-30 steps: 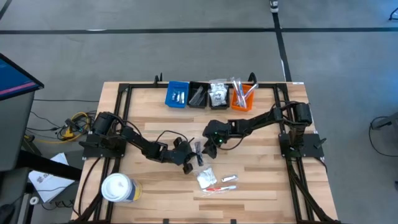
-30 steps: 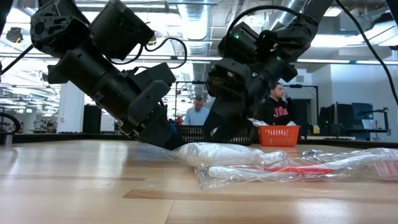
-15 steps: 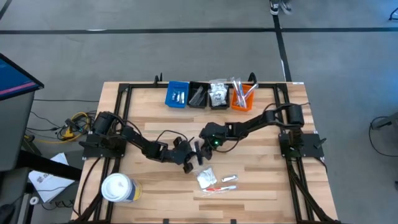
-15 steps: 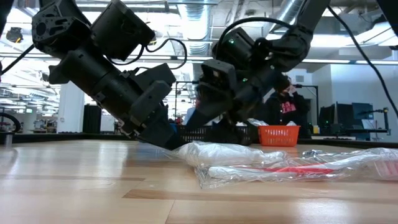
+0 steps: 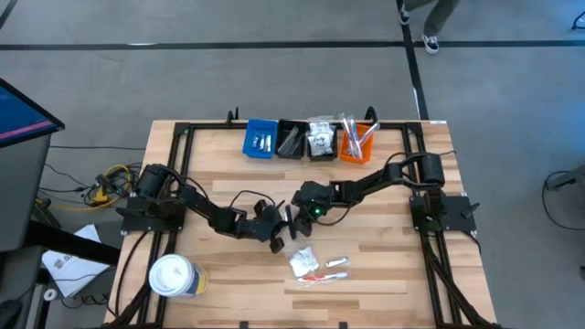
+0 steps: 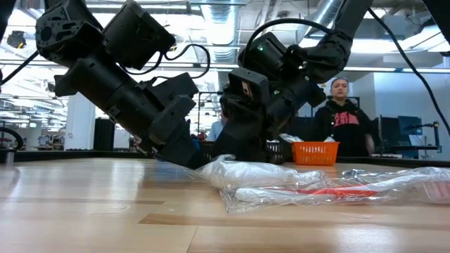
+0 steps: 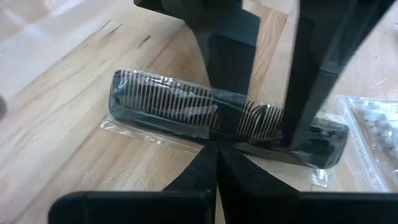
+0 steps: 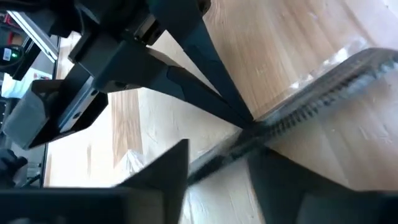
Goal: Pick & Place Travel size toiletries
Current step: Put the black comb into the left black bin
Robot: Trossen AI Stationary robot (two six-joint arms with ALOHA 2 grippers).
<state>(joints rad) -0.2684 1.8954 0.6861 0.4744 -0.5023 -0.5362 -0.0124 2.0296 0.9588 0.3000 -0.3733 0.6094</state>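
Wooden tabletop (image 5: pixel 384 265), high view: four bins at 12 o'clock edge; loose sachets (image 5: pixel 304 263) near 6 o'clock; white tub (image 5: pixel 171 276) at 8 o'clock. Left gripper (image 5: pixel 285 230) and right gripper (image 5: pixel 295 219) meet at centre over black comb (image 5: pixel 293 226).

Low view: both grippers down at table, sachets in front.

Left wrist view: left fingers (image 7: pixel 211 177) pinched shut on wrapped comb (image 7: pixel 205 115), likely steadying it for handover.

Right wrist view: right fingers (image 8: pixel 168 165) straddle comb (image 8: pixel 298 112), part-open, grip not yet confirmed.
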